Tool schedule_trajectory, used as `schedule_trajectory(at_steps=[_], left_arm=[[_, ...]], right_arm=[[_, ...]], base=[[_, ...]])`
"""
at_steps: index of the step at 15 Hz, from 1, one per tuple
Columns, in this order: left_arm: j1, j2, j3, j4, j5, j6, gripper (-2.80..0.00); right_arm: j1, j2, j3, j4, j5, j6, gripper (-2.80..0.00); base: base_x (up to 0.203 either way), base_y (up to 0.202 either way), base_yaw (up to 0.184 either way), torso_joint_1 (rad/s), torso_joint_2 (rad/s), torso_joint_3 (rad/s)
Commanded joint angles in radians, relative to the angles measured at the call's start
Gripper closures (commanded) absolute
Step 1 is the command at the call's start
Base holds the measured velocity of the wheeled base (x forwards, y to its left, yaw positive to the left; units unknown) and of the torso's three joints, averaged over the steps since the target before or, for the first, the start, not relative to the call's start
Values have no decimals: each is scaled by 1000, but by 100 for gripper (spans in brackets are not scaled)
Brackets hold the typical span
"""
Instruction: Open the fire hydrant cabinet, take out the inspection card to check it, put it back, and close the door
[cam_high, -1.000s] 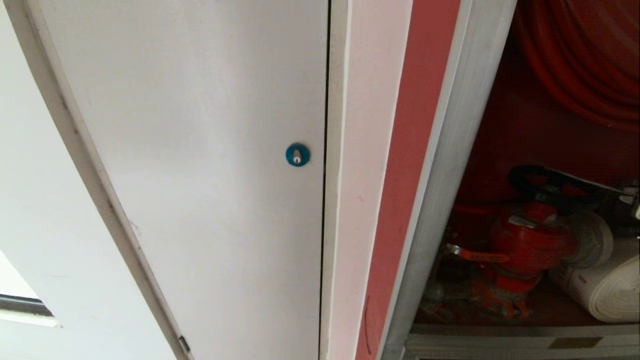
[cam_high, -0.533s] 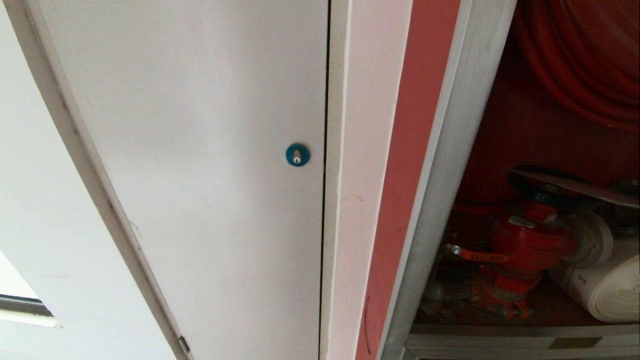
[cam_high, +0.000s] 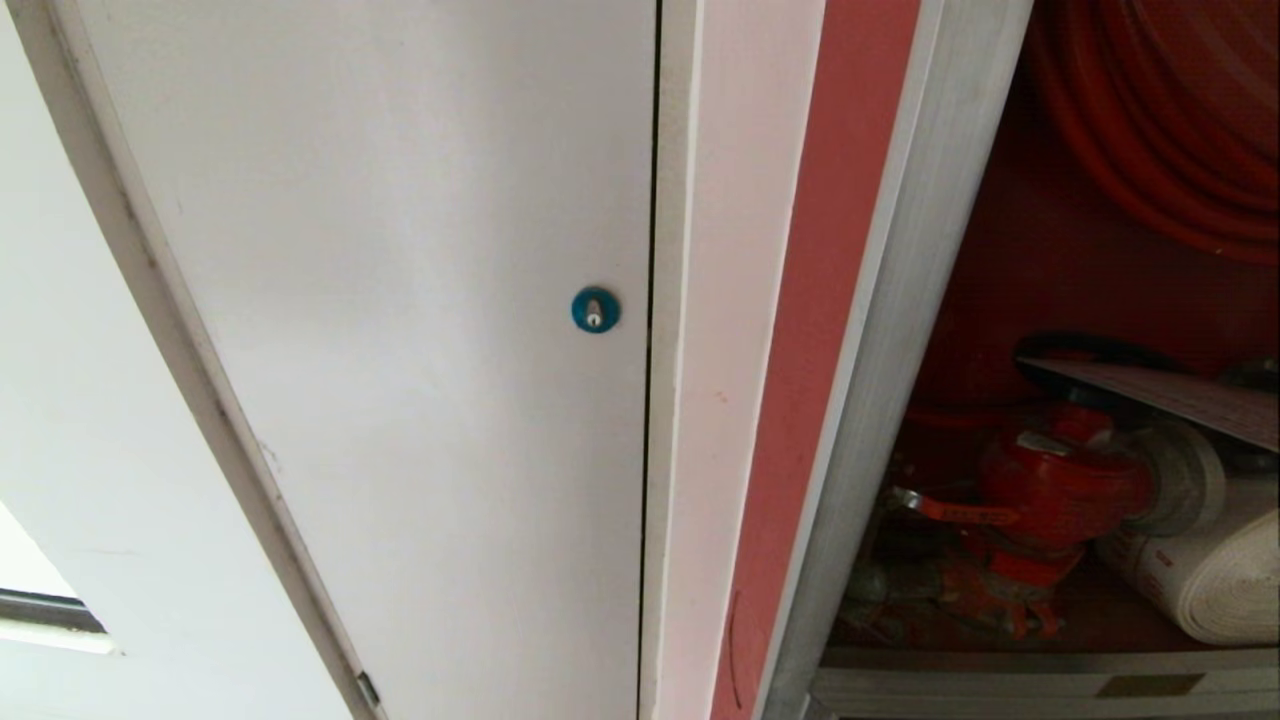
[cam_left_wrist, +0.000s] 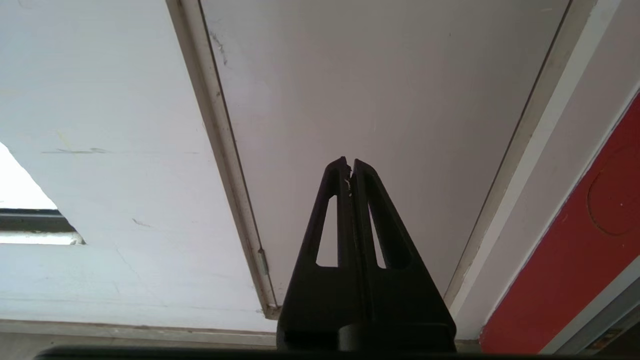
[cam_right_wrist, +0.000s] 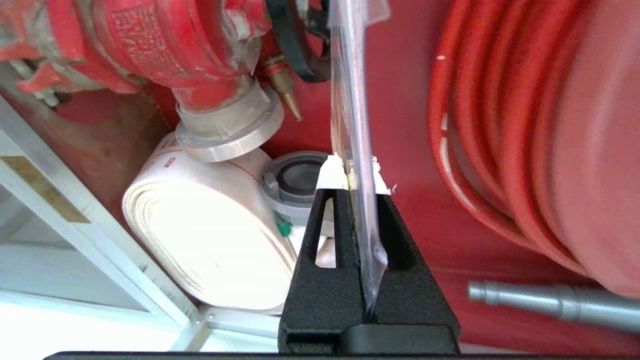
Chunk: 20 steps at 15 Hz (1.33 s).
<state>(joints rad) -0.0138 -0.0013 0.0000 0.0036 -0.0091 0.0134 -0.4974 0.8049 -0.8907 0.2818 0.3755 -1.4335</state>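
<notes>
**Card clamped in right claw, inside open cabinet**

Inspection card (cam_right_wrist: 356, 150): thin sheet in clear sleeve, seen edge-on in right wrist view, pinched between both fingers of right claw (cam_right_wrist: 354, 172). Claw closed on card near one edge; rest of sheet sticks out past fingertips toward black handwheel (cam_right_wrist: 292, 40). In head view, card (cam_high: 1160, 392) shows as pale strip w/ fine print rows, lying near-flat and slightly tilted, just above red valve (cam_high: 1060, 490), covering part of black handwheel. Claw itself outside head view.

Fire hydrant cabinet (cam_high: 900, 330): silver frame, red interior, front open. Door not in any view.

Inside: coiled red hose (cam_high: 1170, 130) up top, valve w/ silver coupling lower centre, rolled white hose (cam_high: 1210, 580) beside valve at cabinet floor. Silver hose coupling (cam_right_wrist: 295, 180) at roll's end, right behind claw fingers in wrist view. Grey metal nozzle (cam_right_wrist: 550, 300) under hose coil.

Below interior: silver cross-rail w/ small brass-coloured label (cam_high: 1150, 686).

Left of cabinet: red wall strip, then white door (cam_high: 400, 300) w/ round blue lock (cam_high: 595, 310), shut.

Left claw (cam_left_wrist: 350, 167): fingers pressed together, nothing between them, facing lower part of white door, well apart from cabinet.
</notes>
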Motion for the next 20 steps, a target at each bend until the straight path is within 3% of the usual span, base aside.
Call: schedule_trajectory(at_steps=[1, 7, 12, 13, 18, 20], left_arm=[[0, 1, 0, 2, 0, 0, 0], [0, 1, 0, 2, 0, 0, 0], [0, 1, 0, 2, 0, 0, 0], [0, 1, 0, -1, 0, 0, 0], [0, 1, 0, 0, 0, 0, 0], [0, 1, 0, 2, 0, 0, 0]], right_arm=[[0, -43, -14, 11, 2, -6, 0], [2, -113, -70, 145, 15, 51, 0], [21, -88, -116, 212, 33, 236, 0], [77, -84, -121, 217, 30, 301, 0], [306, -89, -144, 223, 19, 779, 0], [386, -109, -142, 276, 19, 914, 0]], base=[[0, 0, 0, 0, 0, 0], [0, 0, 0, 0, 0, 0], [0, 0, 0, 0, 0, 0], [0, 0, 0, 0, 0, 0], [0, 0, 0, 0, 0, 0], [0, 0, 0, 0, 0, 0]])
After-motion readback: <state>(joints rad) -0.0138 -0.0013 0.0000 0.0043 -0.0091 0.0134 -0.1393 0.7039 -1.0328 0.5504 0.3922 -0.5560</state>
